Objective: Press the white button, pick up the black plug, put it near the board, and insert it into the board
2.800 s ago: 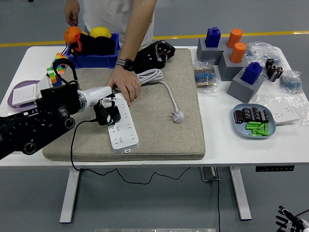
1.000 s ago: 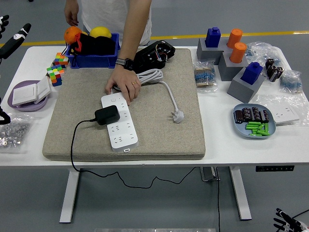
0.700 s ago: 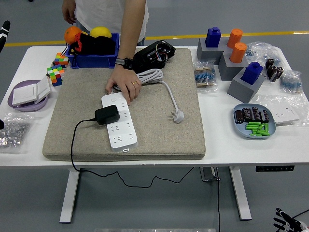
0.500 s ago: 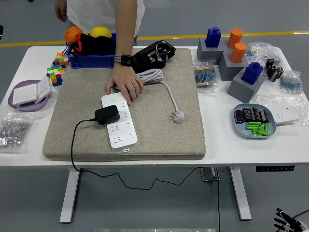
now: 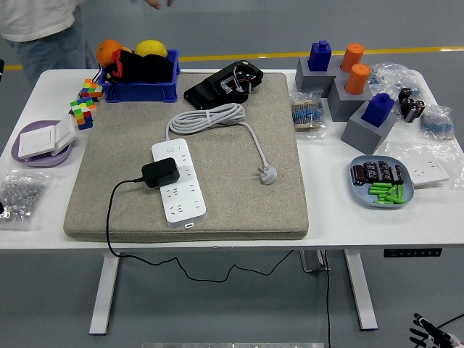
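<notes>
Viewing left to right, neither of my hands shows above the table, so their state cannot be told, while the black plug [image 5: 161, 172] sits seated crosswise on the white board [image 5: 178, 180], cord trailing left.

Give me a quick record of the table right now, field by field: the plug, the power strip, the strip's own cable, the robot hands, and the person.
black plug: seated on the power strip, its black cord trailing off the mat's near left edge
power strip: white, lying on the grey mat
strip's cable: white, coiled behind the strip, its plug lying free on the mat
robot hands: none over the table
person: standing at the far left corner, touching nothing
</notes>
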You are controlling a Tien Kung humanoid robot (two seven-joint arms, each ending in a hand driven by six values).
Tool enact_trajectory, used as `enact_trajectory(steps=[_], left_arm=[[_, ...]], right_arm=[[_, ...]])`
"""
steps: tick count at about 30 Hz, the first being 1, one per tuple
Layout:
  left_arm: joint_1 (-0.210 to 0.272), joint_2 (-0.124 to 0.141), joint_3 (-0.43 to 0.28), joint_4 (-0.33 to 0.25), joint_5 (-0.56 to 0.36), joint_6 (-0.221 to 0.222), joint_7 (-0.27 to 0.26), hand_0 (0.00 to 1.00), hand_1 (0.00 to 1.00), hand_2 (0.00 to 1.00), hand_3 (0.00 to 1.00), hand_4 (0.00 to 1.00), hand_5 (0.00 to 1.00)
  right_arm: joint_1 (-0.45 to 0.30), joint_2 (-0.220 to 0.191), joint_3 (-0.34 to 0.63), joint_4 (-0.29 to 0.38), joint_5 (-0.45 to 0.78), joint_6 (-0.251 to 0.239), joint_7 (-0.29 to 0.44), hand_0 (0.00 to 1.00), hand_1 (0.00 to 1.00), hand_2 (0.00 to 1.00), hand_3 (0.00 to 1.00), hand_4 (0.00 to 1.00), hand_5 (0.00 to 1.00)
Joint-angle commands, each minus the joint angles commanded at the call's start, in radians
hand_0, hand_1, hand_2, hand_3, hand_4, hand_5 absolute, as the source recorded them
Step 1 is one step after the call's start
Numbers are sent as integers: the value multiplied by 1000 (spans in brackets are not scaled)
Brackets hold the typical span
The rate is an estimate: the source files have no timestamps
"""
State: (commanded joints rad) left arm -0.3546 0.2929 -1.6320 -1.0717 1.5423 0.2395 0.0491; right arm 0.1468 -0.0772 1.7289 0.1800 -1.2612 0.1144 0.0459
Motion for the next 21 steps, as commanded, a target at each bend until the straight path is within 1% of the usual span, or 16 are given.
enact_trajectory(steps=[2, 3, 4, 7, 9, 10, 12, 15, 16, 21], left_arm=[[13, -6, -7, -11, -4, 6, -15, 972, 971, 929, 879, 841, 474], [22, -13, -11, -18, -3, 13, -38, 972, 971, 929, 879, 841, 474], [25, -16, -13, -21, -3, 16, -51, 963, 924, 886, 849, 841, 311], [30, -29, -23, -30, -12, 21, -104, 963, 924, 886, 849, 841, 311], [32, -34, -23, -35, -15, 23, -121, 963, 924, 886, 849, 841, 311], [33, -36, -21, -38, -14, 26, -136, 958, 924, 882, 843, 840, 256], [35, -38, -17, -40, -18, 29, -153, 958, 924, 882, 843, 840, 256], [36, -36, -11, -37, -15, 32, -163, 958, 924, 882, 843, 840, 256], [37, -36, -11, -38, -15, 33, -164, 953, 918, 868, 835, 832, 224], [41, -38, -20, -49, -18, 31, -163, 953, 918, 868, 835, 832, 224]], right_arm=[[-1, 1, -2, 0, 3, 1, 2, 777, 663, 642, 618, 710, 455], [-3, 1, -5, 0, 4, 2, 0, 777, 663, 642, 618, 710, 455], [-4, 1, -6, 0, 4, 3, 0, 776, 663, 642, 620, 710, 456], [-8, 1, 1, 0, -2, 4, -5, 776, 663, 642, 620, 710, 456], [-8, 1, 2, 0, -1, 5, -5, 776, 663, 642, 620, 710, 456], [-7, 1, 2, 0, 0, 6, -3, 777, 663, 643, 620, 711, 456], [-6, 1, -5, 0, 8, 8, 2, 777, 663, 643, 620, 711, 456], [-4, 1, -10, 0, 13, 10, 5, 777, 663, 643, 620, 711, 456], [-3, 1, -10, 0, 13, 10, 5, 777, 663, 643, 620, 712, 459], [-6, 1, -7, 0, 11, 12, 5, 777, 663, 643, 620, 712, 459]])
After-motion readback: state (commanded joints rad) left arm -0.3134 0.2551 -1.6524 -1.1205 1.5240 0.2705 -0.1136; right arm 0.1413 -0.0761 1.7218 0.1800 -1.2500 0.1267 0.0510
